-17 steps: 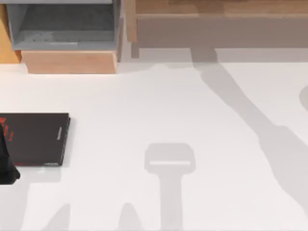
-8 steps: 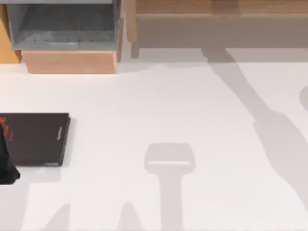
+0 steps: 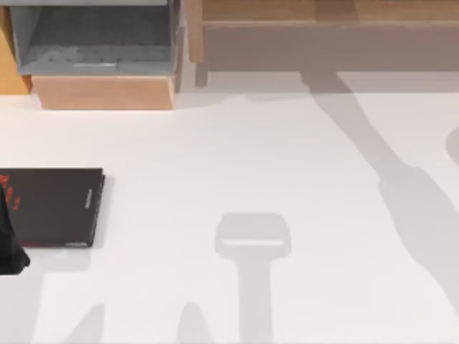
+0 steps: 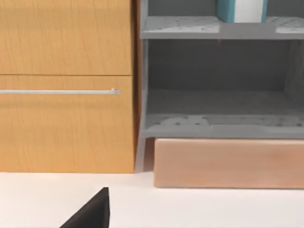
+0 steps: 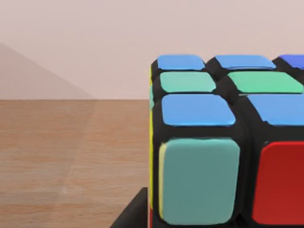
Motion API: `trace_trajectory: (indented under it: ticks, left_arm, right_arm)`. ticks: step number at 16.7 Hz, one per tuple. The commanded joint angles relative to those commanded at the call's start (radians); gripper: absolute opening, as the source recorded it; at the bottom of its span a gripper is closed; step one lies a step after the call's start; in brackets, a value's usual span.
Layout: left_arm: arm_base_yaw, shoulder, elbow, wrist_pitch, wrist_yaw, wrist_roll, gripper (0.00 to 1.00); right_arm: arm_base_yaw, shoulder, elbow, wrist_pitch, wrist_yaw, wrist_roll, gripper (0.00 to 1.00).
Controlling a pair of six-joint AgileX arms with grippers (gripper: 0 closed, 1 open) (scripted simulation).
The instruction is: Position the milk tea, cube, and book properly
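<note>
right wrist view: the cube (image 5: pixel 223 142) sits right up against the camera, over a wooden surface (image 5: pixel 71 156). a dark piece of our right gripper shows at the cube's lower edge; we can't tell how its jaws stand or whether they pinch the cube.

left arm is parked at the top view's left edge (image 3: pixel 8 244), over the near corner of the black book (image 3: pixel 54 206), which lies flat on the white table (image 3: pixel 251 158). we can't tell the left jaws either.

left wrist view: grey shelf unit (image 4: pixel 218 126) beside a wooden cabinet (image 4: pixel 66 85). the milk tea (image 4: pixel 240 10) stands upright on the upper shelf; the lower shelf holds nothing.
</note>
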Motion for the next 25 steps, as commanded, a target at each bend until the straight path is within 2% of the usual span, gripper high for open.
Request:
trace_trajectory:
  ticks: [5, 6, 15, 25]
  left_arm:
    - [0.000, 0.000, 0.000, 0.000, 0.000, 0.000, 1.00]
    - [0.000, 0.000, 0.000, 0.000, 0.000, 0.000, 1.00]
    - [0.000, 0.000, 0.000, 0.000, 0.000, 0.000, 1.00]
    - [0.000, 0.000, 0.000, 0.000, 0.000, 0.000, 1.00]
  right_arm:
    - [0.000, 0.000, 0.000, 0.000, 0.000, 0.000, 0.98]
    - [0.000, 0.000, 0.000, 0.000, 0.000, 0.000, 1.00]
    - [0.002, -0.003, -0.004, 0.002, 0.001, 0.000, 1.00]
    - [0.031, -0.124, -0.175, 0.051, 0.027, 0.001, 1.00]
